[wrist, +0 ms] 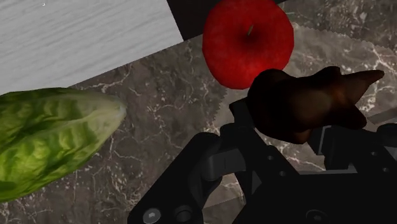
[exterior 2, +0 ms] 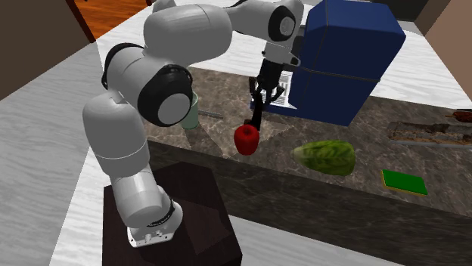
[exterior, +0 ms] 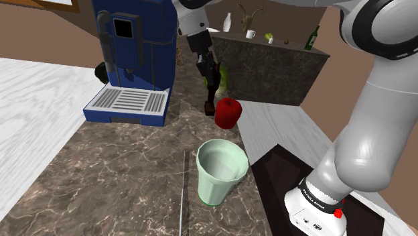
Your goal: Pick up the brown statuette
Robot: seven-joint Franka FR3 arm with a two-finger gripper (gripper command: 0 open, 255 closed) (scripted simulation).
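The brown statuette point(wrist: 308, 105) sits right between the gripper's fingers, and that's basically the whole story for whatever comes next. It's a dark, lumpy little figure. In the shoulder view it point(exterior: 210, 104) hangs pretty much straight down from the gripper point(exterior: 208, 75), with its long axis upright and in line with the fingers. The second exterior view shows the same thing: statuette point(exterior 2: 256, 115) directly under the gripper point(exterior 2: 261, 94). The fingers look pinched onto its upper part, not spread around it, so the grab itself seems to be made. Whether its foot is off the desk point(exterior: 120, 174) is hard to call from these angles. It's near the desk edge on the stand's side, with the red apple point(exterior: 228, 112) just beside it and a bit closer to that edge, maybe touching, can't say. A head of lettuce point(exterior 2: 325, 157) lies farther along the same edge, and the blue coffee machine point(exterior: 134, 47) stands toward the opposite edge. The green cup point(exterior: 221, 171) is well apart. Best guess is that a plain straight-up lift along that upright axis clears the apple fine, while any sideways drag would probably bump it.
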